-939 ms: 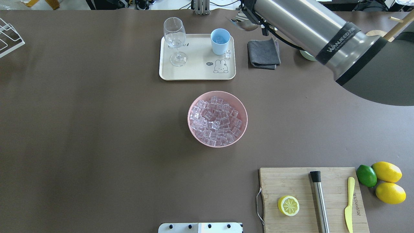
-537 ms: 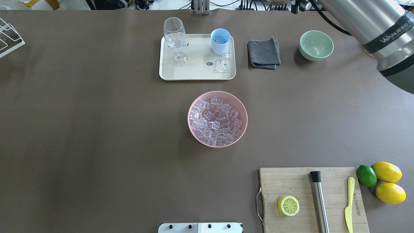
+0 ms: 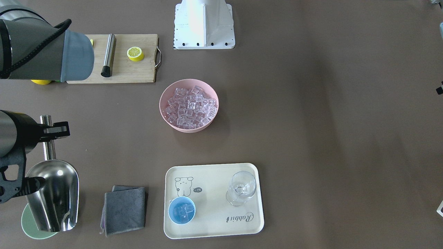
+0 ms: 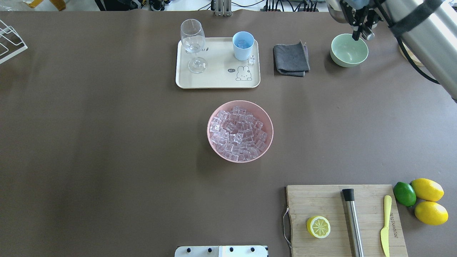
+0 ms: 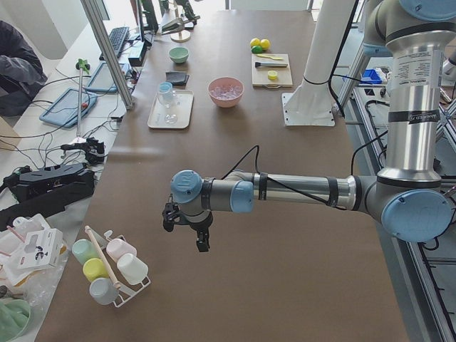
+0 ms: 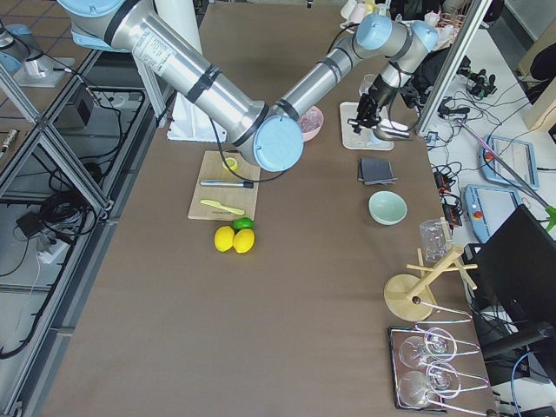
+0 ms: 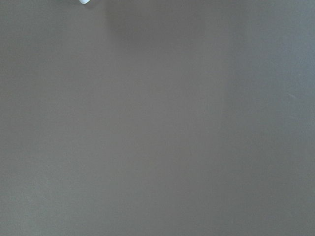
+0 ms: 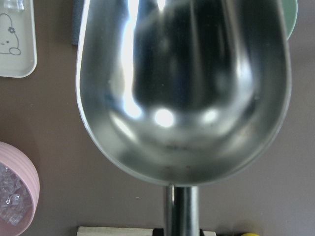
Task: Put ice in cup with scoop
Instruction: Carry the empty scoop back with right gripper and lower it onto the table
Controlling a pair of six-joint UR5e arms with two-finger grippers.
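Observation:
My right gripper [image 3: 47, 133] is shut on the handle of the steel scoop [image 3: 55, 197] and holds it in the air above the pale green bowl [image 4: 348, 53]. The scoop [image 8: 182, 83] is empty in the right wrist view. The light-blue cup [image 4: 243, 45] stands on the cream tray [image 4: 217, 76] with a few ice cubes in it [image 3: 182, 210]. One loose ice cube [image 4: 251, 59] lies on the tray beside the cup. A pink bowl [image 4: 208, 132] holds many ice cubes [image 4: 238, 134]. My left gripper [image 5: 189, 229] shows only in the exterior left view, far from these things; I cannot tell whether it is open or shut.
A clear stemmed glass [image 4: 193, 40] stands on the tray's left. A grey cloth [image 4: 291, 59] lies between tray and green bowl. A cutting board [image 4: 332, 203] holds a lemon half, a steel cylinder and a yellow knife. Two lemons and a lime [image 4: 404, 193] lie beside it.
My right arm has swung to the right with the scoop, from beside the cup and cloth to above the green bowl. The cup, tray and pink bowl have not moved.

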